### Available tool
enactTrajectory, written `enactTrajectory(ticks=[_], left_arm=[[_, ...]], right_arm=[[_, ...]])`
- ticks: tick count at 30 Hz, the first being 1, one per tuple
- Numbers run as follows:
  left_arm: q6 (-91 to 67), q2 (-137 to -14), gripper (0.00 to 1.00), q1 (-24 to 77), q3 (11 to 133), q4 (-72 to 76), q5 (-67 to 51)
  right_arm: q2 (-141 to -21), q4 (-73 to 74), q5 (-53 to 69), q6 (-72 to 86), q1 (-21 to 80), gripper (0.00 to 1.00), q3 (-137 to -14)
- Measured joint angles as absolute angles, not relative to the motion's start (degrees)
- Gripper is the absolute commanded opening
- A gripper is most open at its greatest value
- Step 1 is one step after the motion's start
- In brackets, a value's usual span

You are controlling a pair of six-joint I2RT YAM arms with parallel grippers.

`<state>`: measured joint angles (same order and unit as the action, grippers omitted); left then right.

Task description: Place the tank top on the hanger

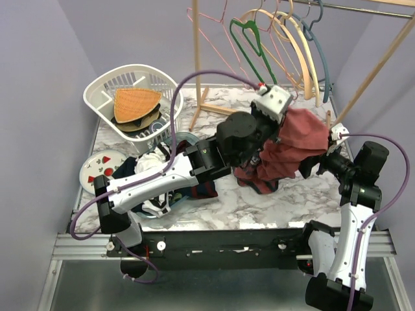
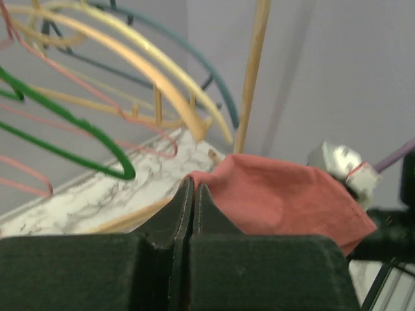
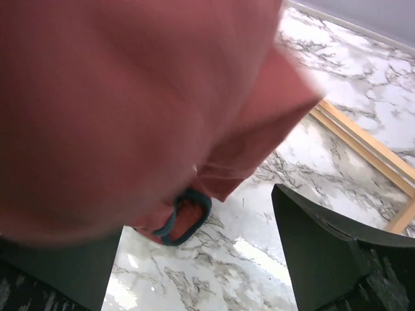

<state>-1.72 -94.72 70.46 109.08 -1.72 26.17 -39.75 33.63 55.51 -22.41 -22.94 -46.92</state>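
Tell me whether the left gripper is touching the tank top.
Touching. The left wrist view shows the left gripper shut, its fingertips pinching the edge of the tank top.

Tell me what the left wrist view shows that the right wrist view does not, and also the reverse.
Only the left wrist view: the green hanger, the cream hangers and the blue hanger on the rack, and the left pincer shut on an edge of the tank top. Only the right wrist view: a blue loop under the cloth; what it is I cannot tell. Both: the tank top, the marble table and the pale wooden frame.
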Motion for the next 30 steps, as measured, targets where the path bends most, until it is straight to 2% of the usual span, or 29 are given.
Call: enactTrajectory(ticks=[2,5,6,8,9,12,18,24,30], left_arm=[[-4.16,-92.4,0.04,70.19,99.15,-1.3,26.37],[-8.16,-89.32,0.28,69.71,87.35,-1.23,26.15],[-9.28,-88.55,0.46,69.49,84.4,-1.43,25.69],[-11.46,-87.39,0.62,68.97,78.98,-1.65,24.18],[-12.38,-87.02,0.78,68.58,76.99,-1.78,23.14],[-13.39,-86.59,0.97,66.92,72.1,-1.72,19.11],[-12.08,-85.65,0.99,63.66,67.16,-3.7,14.44],[-9.15,-76.55,0.99,63.48,61.98,-5.85,15.68],[-11.84,-65.23,0.99,62.92,48.34,-4.45,18.22]], right_arm=[[-40.01,34.26,53.91,-23.11,-22.94,1.0,-47.16],[-40.45,35.53,51.53,-24.67,-22.94,1.0,-47.4],[-40.51,36.07,50.81,-25.26,-22.94,1.0,-47.42],[-40.71,37.8,49.25,-27.51,-22.94,1.0,-47.42],[-40.8,38.5,48.82,-28.49,-22.94,1.0,-47.42],[-40.95,42.57,46.78,-33.34,-22.94,1.0,-47.62],[-43.13,52.42,45.23,-44.47,-22.94,1.0,-51.18],[-47.64,60.75,50.39,-53.76,-19.92,1.0,-52.01],[-51.9,56.07,47.05,-49.34,3.49,0.98,-48.03]])
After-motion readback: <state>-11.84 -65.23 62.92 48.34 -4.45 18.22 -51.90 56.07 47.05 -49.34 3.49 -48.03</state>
